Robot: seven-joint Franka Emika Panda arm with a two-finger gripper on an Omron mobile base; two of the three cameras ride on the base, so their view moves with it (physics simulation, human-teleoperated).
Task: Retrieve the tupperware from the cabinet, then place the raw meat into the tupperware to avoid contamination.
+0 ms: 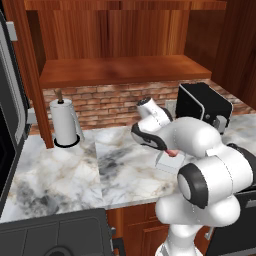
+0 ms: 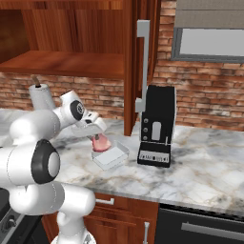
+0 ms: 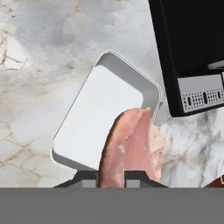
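A: What does your gripper [image 2: 97, 137] have right now?
B: You've got the raw meat [image 3: 131, 148] pinched between the two fingers, jaws closed on its near end. In the hand view the pink slab runs up from the fingertips and hangs over the near right corner of the tupperware [image 3: 103, 118].

A: And the tupperware itself?
B: You'll see it sitting open on the marble counter [image 2: 205, 167], directly under the hand. In the right base view the meat [image 2: 101, 143] hangs just above the container [image 2: 112, 156], at its left end. I can't tell whether the meat touches the rim. In the left base view your own arm covers a small part of it, with most of the box [image 1: 169, 162] and a sliver of meat [image 1: 172, 153] showing.

A: What's next to it?
B: The black coffee machine [image 2: 156, 126] stands just beside the tupperware, on its right in the right base view.

A: Farther back?
B: The paper-towel roll [image 1: 65, 122] stands on the counter against the brick wall [image 1: 107, 102], well apart from the box. Above it you have the cabinet [image 2: 71, 43], its shelf bare, both doors swung open with the silver bar handles [image 2: 141, 62] facing you
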